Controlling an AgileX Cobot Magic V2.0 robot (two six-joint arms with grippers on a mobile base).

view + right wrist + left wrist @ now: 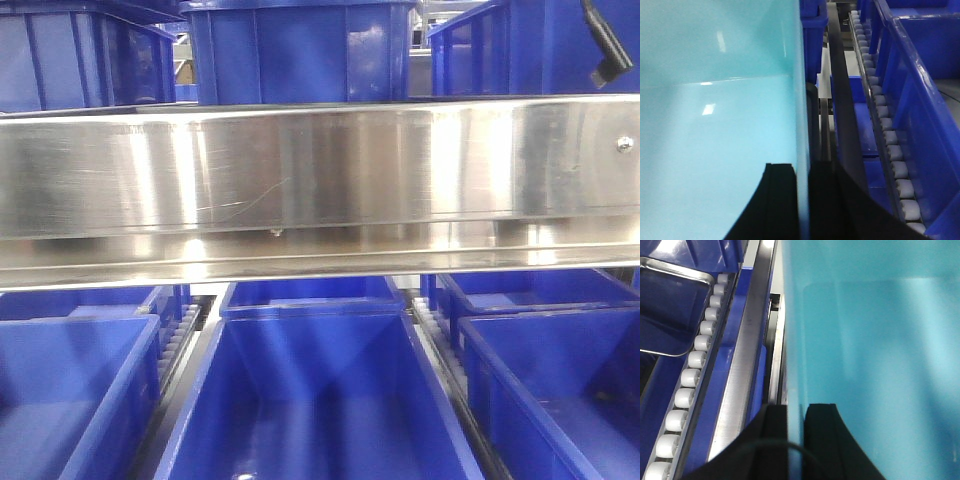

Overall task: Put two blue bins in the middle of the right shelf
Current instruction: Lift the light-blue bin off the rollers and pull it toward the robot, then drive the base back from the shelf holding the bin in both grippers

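Left pincer (pixel 794 415), right pincer (pixel 802 172) astride aqua bin (pixel 880 350) walls

I work in a warehouse or stockroom, at a flow rack. Dark-blue bins (pixel 310 400) stand in rows on two levels, parted by a brushed steel beam (pixel 320 180). Lanes of small white rollers (pixel 696 359) run beside steel rails (pixel 740 380) alongside the bins. The aqua bin (pixel 715 125) is one more plastic storage tote.
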